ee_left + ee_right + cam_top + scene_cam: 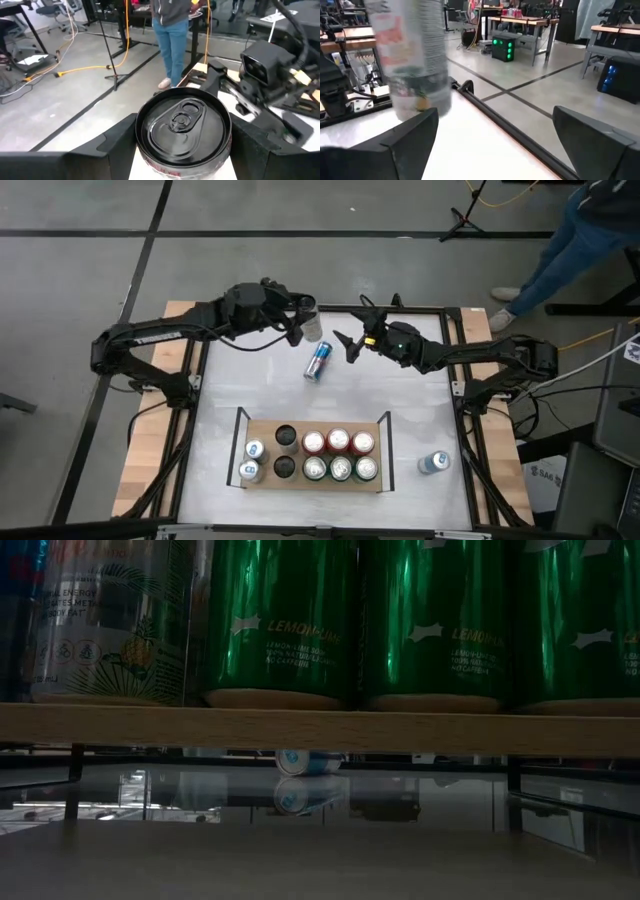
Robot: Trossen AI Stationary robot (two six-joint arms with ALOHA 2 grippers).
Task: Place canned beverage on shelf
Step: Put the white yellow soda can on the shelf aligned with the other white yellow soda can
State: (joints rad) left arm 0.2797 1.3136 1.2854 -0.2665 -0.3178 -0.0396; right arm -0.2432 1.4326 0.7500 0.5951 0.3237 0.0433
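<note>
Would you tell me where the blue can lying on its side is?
In the high view, the blue can lies mid-table between both arms, beyond the shelf.

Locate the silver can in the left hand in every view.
High view: silver can at top centre, gripped by the left hand.
Low view: not in it.
Left wrist view: silver can at bottom centre, lid towards the camera.
Right wrist view: silver can at upper left.
Shared landmark: white tabletop.
</note>
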